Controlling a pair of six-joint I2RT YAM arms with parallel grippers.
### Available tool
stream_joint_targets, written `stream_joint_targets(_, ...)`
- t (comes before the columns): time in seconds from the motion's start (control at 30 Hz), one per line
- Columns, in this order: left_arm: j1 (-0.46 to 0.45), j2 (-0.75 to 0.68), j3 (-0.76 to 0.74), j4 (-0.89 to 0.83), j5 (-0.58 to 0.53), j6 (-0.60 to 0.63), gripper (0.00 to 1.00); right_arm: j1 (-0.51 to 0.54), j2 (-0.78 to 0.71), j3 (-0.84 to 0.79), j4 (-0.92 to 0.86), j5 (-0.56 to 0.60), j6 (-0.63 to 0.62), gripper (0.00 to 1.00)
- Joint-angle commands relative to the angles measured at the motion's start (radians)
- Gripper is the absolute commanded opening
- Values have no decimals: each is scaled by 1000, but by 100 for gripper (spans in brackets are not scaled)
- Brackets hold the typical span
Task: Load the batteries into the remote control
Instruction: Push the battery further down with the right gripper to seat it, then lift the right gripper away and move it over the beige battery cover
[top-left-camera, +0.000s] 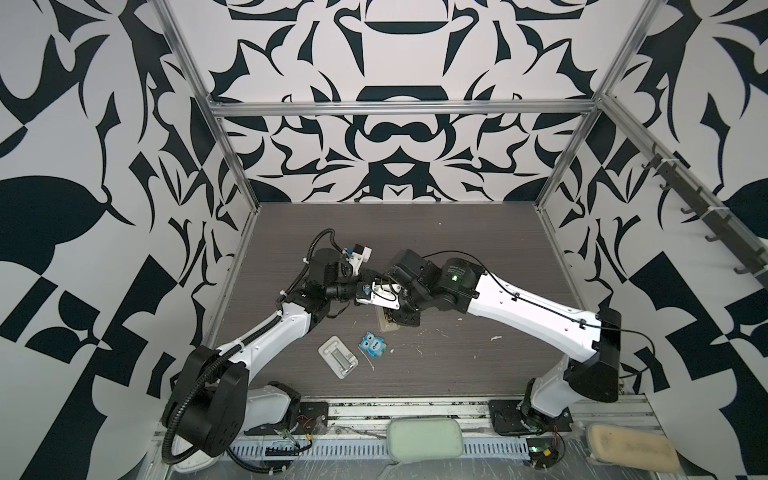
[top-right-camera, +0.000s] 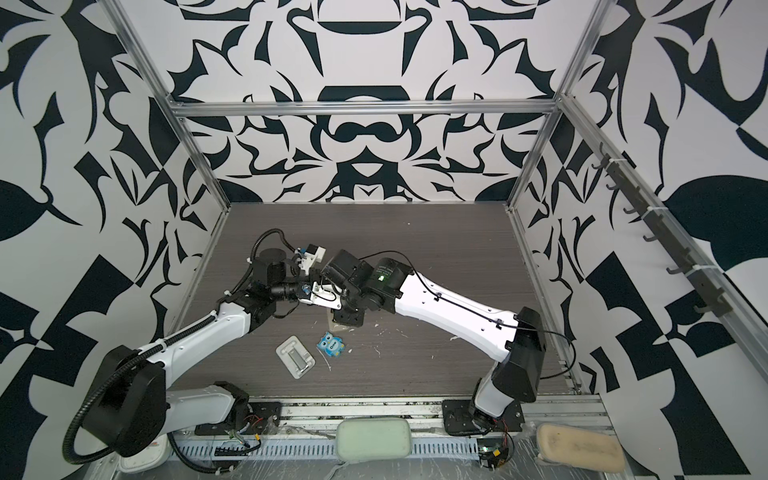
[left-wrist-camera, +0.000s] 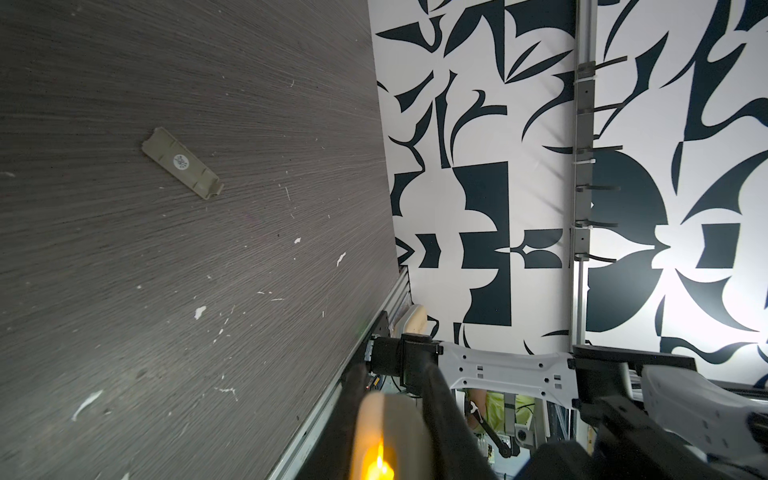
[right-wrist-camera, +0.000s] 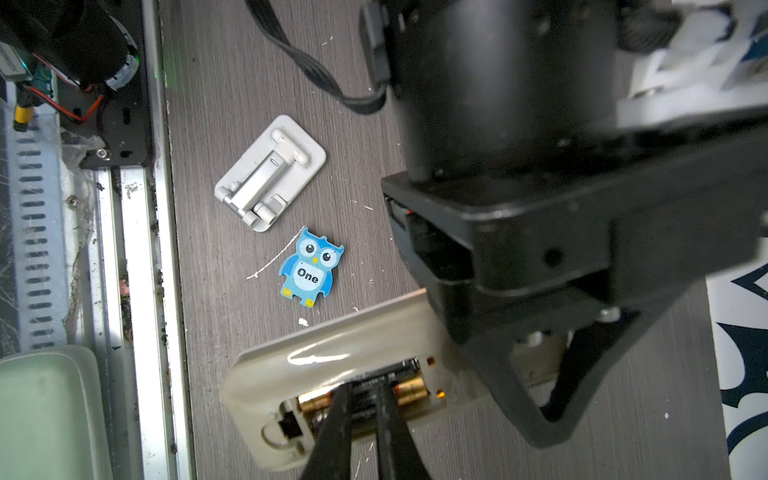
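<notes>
Mid-frame in both top views, the remote control is held back-up above the dark surface — bay uncovered, batteries inside. The right pincer, closed to a slit, has its tips down in the bay; the left pincer grips the remote's other end.

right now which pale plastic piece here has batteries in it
The beige remote control under the right gripper: its open bay shows gold-banded batteries. The white folding stand has none.

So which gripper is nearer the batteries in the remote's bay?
Right. The right gripper sits on the batteries in the bay; the left gripper grips the remote control at its far end.
</notes>
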Motion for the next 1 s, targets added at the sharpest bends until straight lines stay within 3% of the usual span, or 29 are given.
stream_joint_targets(0.0, -6, -36, 9, 40, 44, -26, 0, -4, 25, -23, 29, 22, 29, 17)
stream_joint_targets(0.33, 31, -67, -21, -66, -20, 38, 0, -15, -49, 165, 18, 124, 147, 40)
stream_joint_targets(0.5, 56, -103, -52, -102, -64, 49, 0, -120, -115, 118, 5, 64, 268, 45)
stream_joint_targets(0.67, 71, -133, -86, -108, -108, 38, 0, -269, -173, -34, 29, 58, 338, 49)
stream_joint_targets(0.83, 82, -165, -115, -133, -135, 39, 0, -385, -91, -94, 36, 41, 357, 51)
stream_joint_targets(0.97, 84, -191, -134, -131, -148, 30, 0, -403, 62, -59, 17, 46, 363, 54)
